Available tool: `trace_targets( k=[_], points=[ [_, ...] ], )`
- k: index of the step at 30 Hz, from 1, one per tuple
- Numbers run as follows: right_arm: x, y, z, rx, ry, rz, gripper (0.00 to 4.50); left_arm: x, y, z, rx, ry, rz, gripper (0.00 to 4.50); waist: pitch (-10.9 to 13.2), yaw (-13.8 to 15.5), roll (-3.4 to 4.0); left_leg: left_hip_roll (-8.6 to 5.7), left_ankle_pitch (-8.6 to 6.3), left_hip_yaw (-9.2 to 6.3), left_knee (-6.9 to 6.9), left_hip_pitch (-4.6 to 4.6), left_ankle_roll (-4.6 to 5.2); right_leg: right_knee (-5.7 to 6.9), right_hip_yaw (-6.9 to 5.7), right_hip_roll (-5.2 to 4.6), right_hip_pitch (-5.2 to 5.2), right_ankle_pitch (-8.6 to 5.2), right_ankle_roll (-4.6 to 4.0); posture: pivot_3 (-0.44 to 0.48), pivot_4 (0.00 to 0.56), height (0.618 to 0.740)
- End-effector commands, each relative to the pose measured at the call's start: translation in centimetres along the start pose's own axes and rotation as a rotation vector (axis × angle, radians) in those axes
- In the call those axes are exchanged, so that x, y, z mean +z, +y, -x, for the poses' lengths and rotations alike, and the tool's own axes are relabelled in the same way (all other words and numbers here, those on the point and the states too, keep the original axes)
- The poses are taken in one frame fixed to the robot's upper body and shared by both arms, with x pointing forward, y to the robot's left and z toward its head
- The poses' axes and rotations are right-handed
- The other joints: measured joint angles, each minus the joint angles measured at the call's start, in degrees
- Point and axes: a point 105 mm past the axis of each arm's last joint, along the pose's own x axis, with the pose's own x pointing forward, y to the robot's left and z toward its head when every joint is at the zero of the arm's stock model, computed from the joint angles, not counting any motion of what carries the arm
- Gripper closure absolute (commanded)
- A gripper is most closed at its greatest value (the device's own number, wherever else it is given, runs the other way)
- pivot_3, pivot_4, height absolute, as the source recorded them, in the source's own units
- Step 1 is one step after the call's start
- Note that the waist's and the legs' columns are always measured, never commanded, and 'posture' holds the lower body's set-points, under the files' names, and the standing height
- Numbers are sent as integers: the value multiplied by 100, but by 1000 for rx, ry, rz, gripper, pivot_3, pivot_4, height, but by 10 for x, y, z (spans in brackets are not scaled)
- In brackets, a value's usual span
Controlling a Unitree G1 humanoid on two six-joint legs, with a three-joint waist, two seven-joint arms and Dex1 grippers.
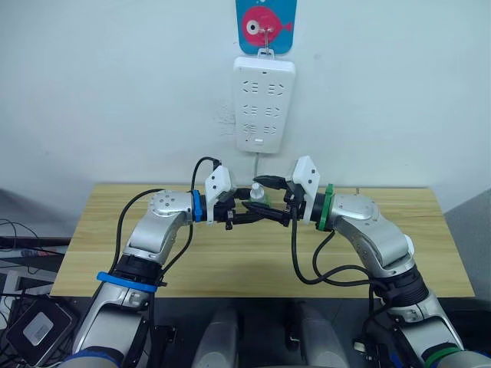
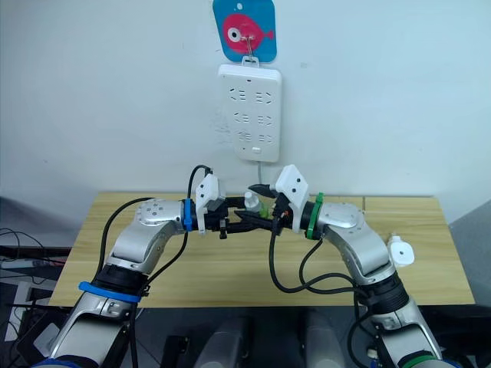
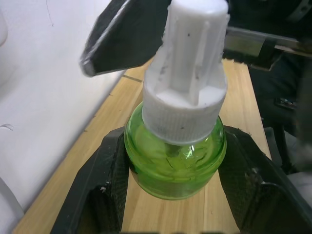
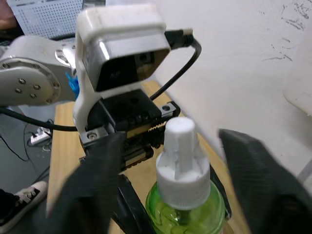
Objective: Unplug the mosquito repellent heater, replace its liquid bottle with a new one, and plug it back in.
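The new bottle [image 3: 175, 156], round and translucent green with a white screw cap [image 3: 187, 73], is held above the table's middle with my left gripper [image 3: 173, 170] shut on its green body. It also shows between both arms [image 1: 258, 199]. My right gripper [image 4: 180, 161] is open, its fingers [image 4: 97, 180] standing on either side of the cap without touching it. The mosquito repellent heater [image 2: 401, 251], small and white, lies on the table behind my right arm's elbow. Its liquid bottle is hidden.
A white power strip [image 1: 264, 103] hangs on the wall above the table's back edge, under a blue card with a pink fish [image 1: 265, 27]. The wooden table [image 1: 100, 245] spreads bare to both sides of the arms.
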Motion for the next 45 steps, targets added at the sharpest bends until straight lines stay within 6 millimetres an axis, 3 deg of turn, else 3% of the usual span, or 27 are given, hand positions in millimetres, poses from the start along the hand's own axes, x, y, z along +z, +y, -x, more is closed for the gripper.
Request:
trace_targets(
  k=[1,3,13,17,22,26,30,34,40,45],
  points=[
    [6,2,3,12,-28,32,2838,7,-2,-1,-19,-17,-38,2225,0,-6,0,0,0,0,0,0,0,0,0,0,0,0,0,79,219,740],
    [6,2,2,16,-27,38,3524,7,-2,-1,-20,-18,-41,2225,0,-10,0,-1,0,1,0,0,0,0,1,0,0,0,0,79,219,740],
    [16,4,4,88,-55,35,3535,11,-10,-1,-75,-19,-51,2225,0,-32,0,0,0,0,0,0,0,2,0,0,0,0,0,93,235,740],
    [24,11,5,301,-66,58,3535,13,-43,2,-289,-12,-82,2225,0,-65,0,1,0,-1,0,1,1,1,-1,0,0,0,0,98,239,740],
    [30,28,11,636,-61,46,3535,-10,-75,16,-544,87,-223,2225,0,-77,0,4,0,-4,-1,4,1,-2,-6,2,6,0,0,110,227,740],
    [28,34,13,729,-38,95,3535,-10,-77,19,-587,81,-229,2225,0,-41,0,1,0,-8,2,0,1,-6,-8,-1,8,0,0,116,224,740],
    [30,23,14,692,-29,107,3535,-5,-70,16,-543,61,-212,2225,0,-41,0,2,0,-8,5,2,1,-2,-8,-1,8,0,0,115,223,740],
    [21,9,33,634,25,94,2174,-5,-58,18,-462,63,-181,2225,0,-30,0,-3,0,-9,4,1,1,-3,-9,-2,8,0,0,102,225,740],
    [4,-20,63,373,103,96,19,-6,-38,19,-232,39,-63,2225,0,4,0,1,0,-11,3,-1,1,-3,-10,-2,7,0,0,84,225,740],
    [3,-15,52,161,83,110,19,-8,-23,20,-77,37,-34,2225,0,-64,0,8,0,-1,3,0,1,6,-2,-1,-1,0,0,77,219,740]
  ],
)
